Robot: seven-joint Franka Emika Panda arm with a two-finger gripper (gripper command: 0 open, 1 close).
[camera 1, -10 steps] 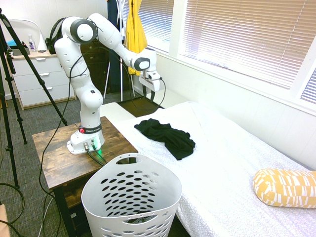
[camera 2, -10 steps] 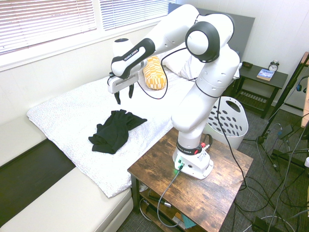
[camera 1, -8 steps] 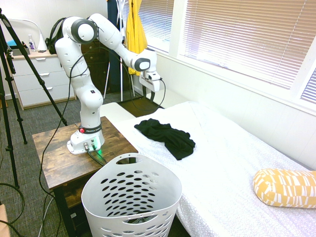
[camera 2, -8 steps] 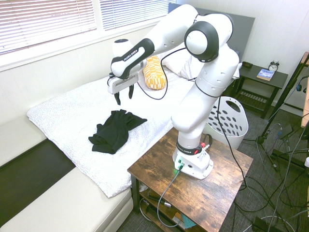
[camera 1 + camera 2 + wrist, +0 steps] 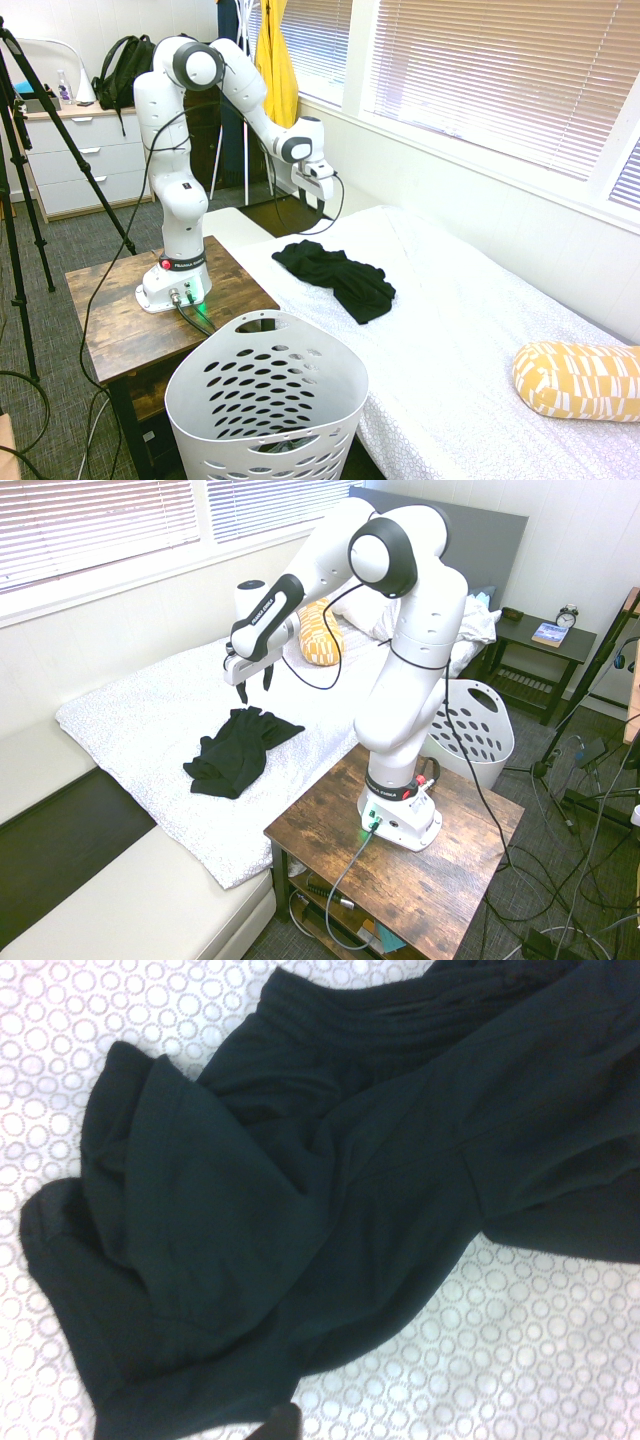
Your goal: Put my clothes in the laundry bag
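Black soft fabric clothing [image 5: 335, 279] lies crumpled on the white patterned bed [image 5: 455, 330], beyond the tall white plastic laundry basket [image 5: 268, 400] pierced with oval holes. Above the cloth, the white arm's two-finger gripper [image 5: 256, 692] hangs with its fingers apart, holding nothing. The step in hand looks like the approach; next it likely needs lowering onto a raised fold, then closing firmly.
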